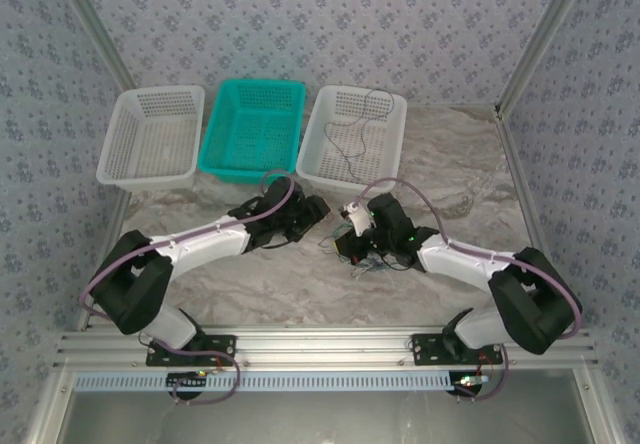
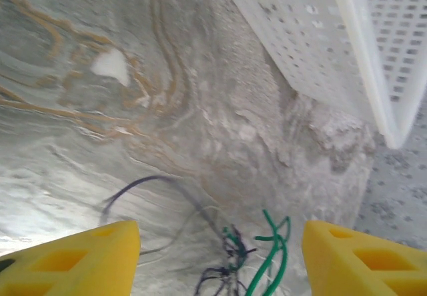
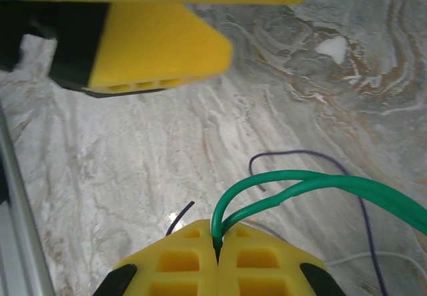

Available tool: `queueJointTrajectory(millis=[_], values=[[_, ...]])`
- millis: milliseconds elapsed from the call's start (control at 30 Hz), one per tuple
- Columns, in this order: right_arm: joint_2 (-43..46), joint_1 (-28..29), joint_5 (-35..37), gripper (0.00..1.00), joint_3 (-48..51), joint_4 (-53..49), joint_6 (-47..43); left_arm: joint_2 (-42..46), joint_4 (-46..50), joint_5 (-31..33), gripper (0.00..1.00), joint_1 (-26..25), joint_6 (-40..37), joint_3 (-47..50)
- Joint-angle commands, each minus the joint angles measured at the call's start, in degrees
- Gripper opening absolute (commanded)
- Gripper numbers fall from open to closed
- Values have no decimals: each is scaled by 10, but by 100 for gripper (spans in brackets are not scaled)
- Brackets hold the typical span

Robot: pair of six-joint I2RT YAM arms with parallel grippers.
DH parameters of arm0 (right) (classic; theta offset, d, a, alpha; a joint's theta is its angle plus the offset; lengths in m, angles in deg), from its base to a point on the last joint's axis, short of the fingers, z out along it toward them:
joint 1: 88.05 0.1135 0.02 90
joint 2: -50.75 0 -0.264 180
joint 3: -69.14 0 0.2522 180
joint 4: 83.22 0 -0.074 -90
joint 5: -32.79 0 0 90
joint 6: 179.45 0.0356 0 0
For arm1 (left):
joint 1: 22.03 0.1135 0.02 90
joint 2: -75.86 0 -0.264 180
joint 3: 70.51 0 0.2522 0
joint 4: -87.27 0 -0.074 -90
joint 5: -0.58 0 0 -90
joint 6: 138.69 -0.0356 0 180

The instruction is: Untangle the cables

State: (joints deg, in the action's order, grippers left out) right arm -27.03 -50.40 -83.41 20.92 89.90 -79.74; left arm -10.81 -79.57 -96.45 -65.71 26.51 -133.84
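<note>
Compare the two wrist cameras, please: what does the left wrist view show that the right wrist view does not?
Left wrist view: the left gripper is open, and the tangle is seen between its fingers, where the green cable and a dark cable knot together. A white basket stands at the upper right. Right wrist view: the right gripper is shut on the green cable, which arches away to the right. Shared: the green cable, a thin dark cable and the marble table.

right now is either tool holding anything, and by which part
Right tool pinches the green cable at a doubled-over bend; left tool is open, holding nothing.
</note>
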Motion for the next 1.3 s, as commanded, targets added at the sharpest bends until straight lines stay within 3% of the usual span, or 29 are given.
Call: queueJointTrajectory(millis=[0,200,367,600,833,1067,1267], values=[[29,5,-34,0,11,24,-16,-7,-60,-43,66,1,41,11],[84,10,51,0,22,22,-19,-26,-97,-61,66,1,80,24],[136,1,65,0,27,37,-7,5,-35,-13,66,1,30,39],[159,-16,78,0,20,16,17,68,-43,-13,58,2,-8,73],[152,-24,89,0,23,20,33,92,-99,-51,54,-17,68,82],[157,-25,83,0,25,28,37,30,-225,-81,54,-37,143,74],[162,-27,96,0,32,25,41,-16,-300,-102,39,-53,191,64]])
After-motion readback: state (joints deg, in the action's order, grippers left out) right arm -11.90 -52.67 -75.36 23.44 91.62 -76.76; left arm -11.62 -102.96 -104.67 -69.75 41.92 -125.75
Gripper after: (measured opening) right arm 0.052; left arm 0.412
